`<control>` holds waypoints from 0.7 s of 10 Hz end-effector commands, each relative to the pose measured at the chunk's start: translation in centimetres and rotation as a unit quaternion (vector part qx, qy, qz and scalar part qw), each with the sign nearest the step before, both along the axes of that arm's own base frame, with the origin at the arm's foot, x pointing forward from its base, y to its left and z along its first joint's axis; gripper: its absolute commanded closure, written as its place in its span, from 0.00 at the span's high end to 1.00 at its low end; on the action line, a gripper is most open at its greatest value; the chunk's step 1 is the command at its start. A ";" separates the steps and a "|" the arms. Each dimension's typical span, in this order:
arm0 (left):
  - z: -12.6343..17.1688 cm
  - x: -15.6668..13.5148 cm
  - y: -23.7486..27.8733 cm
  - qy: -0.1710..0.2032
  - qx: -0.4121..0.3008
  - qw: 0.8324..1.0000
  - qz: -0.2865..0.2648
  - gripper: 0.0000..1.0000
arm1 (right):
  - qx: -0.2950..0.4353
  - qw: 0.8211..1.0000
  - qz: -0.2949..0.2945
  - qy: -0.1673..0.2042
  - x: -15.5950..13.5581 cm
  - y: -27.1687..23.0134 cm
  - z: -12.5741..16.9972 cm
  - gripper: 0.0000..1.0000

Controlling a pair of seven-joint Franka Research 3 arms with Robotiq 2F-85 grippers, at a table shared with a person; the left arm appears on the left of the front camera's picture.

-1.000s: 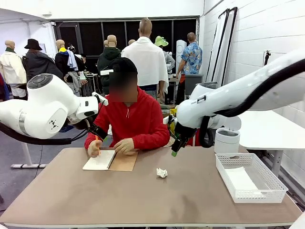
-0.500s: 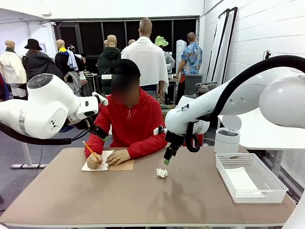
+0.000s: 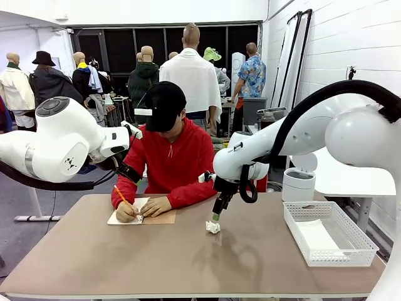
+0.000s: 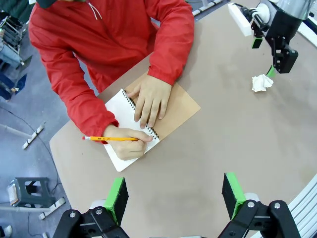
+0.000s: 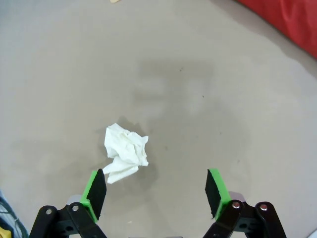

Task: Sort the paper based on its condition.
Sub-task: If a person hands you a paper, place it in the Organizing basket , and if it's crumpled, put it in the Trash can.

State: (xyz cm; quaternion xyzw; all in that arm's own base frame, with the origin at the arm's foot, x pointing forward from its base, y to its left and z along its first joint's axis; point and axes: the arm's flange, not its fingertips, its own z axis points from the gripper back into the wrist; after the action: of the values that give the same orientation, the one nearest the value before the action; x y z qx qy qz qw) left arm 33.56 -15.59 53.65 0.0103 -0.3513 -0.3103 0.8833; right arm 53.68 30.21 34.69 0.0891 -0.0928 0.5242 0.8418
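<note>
Two claws stood wide open, gripping nothing: right gripper (image 3: 215, 217) close above the crumpled paper (image 3: 213, 227), left gripper (image 4: 176, 191) high over the notebook (image 4: 117, 108).

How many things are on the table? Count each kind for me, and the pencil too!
Crumpled paper ball: 1
Notebook: 1
Pencil: 1, in the person's hand
White basket: 1
White trash bin: 1
Total: 5
</note>
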 end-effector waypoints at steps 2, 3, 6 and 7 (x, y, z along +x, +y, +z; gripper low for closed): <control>0.0 0.0 0.1 0.000 0.002 1.000 -0.001 1.00 | -0.015 0.999 0.022 0.023 0.7 1.2 -0.9 1.00; 0.0 0.0 0.1 0.000 0.002 1.000 -0.001 1.00 | -0.016 0.999 0.024 0.028 0.4 1.4 -1.1 1.00; 0.0 0.0 0.1 0.000 0.002 1.000 -0.001 1.00 | -0.022 0.999 0.030 0.036 -0.1 1.8 -1.8 1.00; 0.0 0.0 0.1 0.000 0.002 1.000 -0.001 1.00 | -0.025 0.998 0.033 0.040 -0.2 2.0 -2.0 1.00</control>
State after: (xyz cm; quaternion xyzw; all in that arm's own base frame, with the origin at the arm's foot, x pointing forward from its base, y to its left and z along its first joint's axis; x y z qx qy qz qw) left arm 33.56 -15.59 53.65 0.0103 -0.3513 -0.3103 0.8833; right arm 52.90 31.95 32.78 0.1032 -0.0525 0.5422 0.8322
